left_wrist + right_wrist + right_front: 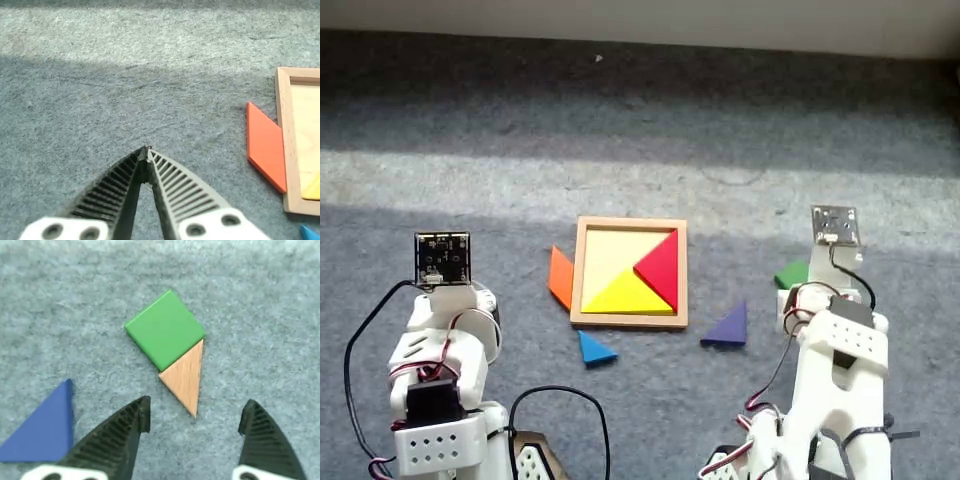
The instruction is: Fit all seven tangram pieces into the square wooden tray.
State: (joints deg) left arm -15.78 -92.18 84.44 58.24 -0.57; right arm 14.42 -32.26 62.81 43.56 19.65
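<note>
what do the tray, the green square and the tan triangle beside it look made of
Tray: looks like unpainted wood, by its pale matte tan rim. Green square: smooth opaque green coat, likely painted wood, though no grain shows, so plastic is possible. Tan triangle: bare wood; fine grain streaks show, no paint.

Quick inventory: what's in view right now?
tray: 1, wood, centre
yellow triangle: 1, yellow, in tray
red triangle: 1, red, in tray
slanted piece: 1, orange, beside tray
small triangle: 1, light blue, near tray
larger triangle: 1, dark blue, right of tray
square: 1, green, right side
wood triangle: 1, tan, touching square
carpet: 1, grey, under everything
left end effector: 1, black, shut
right end effector: 1, black, open above wood triangle
</note>
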